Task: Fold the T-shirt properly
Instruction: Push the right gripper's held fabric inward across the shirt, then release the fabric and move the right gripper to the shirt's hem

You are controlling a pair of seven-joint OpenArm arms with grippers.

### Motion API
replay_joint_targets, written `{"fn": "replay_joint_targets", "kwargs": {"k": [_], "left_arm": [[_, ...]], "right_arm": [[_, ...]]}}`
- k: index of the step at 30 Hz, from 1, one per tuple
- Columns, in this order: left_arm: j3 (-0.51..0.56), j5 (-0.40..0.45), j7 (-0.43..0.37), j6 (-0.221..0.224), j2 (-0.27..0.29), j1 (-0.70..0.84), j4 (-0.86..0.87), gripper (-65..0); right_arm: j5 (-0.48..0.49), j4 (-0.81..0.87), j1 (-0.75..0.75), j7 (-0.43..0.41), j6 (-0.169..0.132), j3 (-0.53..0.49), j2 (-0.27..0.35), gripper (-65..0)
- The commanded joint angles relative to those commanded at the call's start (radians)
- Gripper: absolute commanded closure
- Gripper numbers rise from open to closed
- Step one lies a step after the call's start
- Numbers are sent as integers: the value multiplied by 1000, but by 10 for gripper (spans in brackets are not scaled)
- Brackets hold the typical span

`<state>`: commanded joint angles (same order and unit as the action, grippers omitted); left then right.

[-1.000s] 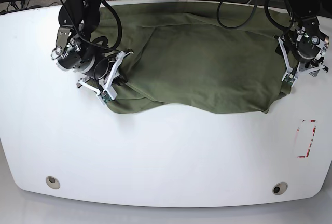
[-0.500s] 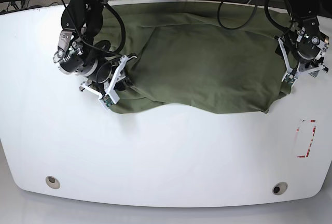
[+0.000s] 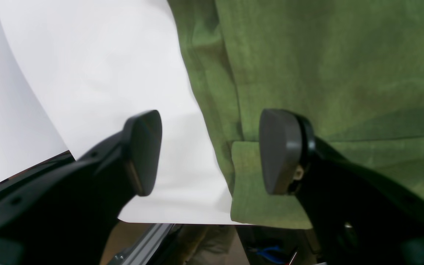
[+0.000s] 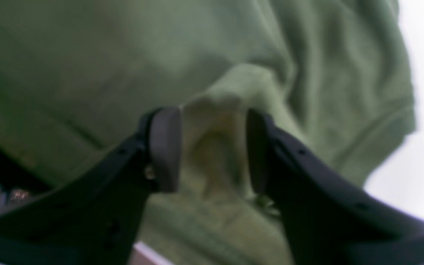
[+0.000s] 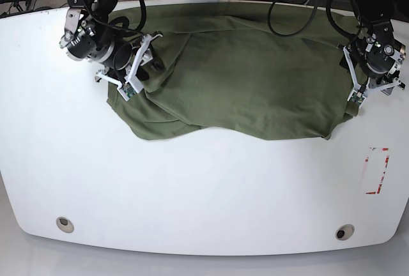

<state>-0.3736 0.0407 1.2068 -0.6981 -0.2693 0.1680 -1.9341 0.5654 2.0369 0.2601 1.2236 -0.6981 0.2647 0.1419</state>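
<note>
The olive-green T-shirt (image 5: 255, 78) lies spread across the far half of the white table (image 5: 192, 186). My right gripper (image 5: 130, 84) is at the shirt's left end. In the blurred right wrist view the right gripper (image 4: 211, 149) is open, with a raised fold of the T-shirt (image 4: 87, 55) beyond the gap between the pads. My left gripper (image 5: 356, 95) is at the shirt's right edge. In the left wrist view the left gripper (image 3: 212, 152) is open. One finger (image 3: 280, 151) is over the T-shirt (image 3: 326, 73) and the other (image 3: 142, 152) over bare table, with a hem corner between them.
A red-marked rectangle (image 5: 377, 170) lies on the table at the right. Two round holes (image 5: 64, 223) (image 5: 345, 232) sit near the front edge. Cables hang behind the far edge. The table's edge (image 3: 182, 222) runs just below the left gripper in the left wrist view.
My right gripper has moved up and to the left, from the shirt's lower left edge toward its upper left part. The left arm has hardly moved.
</note>
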Motion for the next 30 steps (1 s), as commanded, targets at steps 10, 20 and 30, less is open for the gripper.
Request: {"fn": "replay_joint_targets", "kwargs": {"k": [10, 20, 30], "left_arm": [[32, 0, 0, 0, -12, 2, 0, -376], [34, 0, 0, 0, -12, 0, 0, -376], [66, 0, 0, 0, -15, 0, 0, -376]], "right_arm": [[-41, -60, 61, -5, 0, -3, 23, -100], [-190, -209, -29, -103, 0, -9, -20, -100], [-198, -245, -173, -104, 0, -5, -61, -100]]}}
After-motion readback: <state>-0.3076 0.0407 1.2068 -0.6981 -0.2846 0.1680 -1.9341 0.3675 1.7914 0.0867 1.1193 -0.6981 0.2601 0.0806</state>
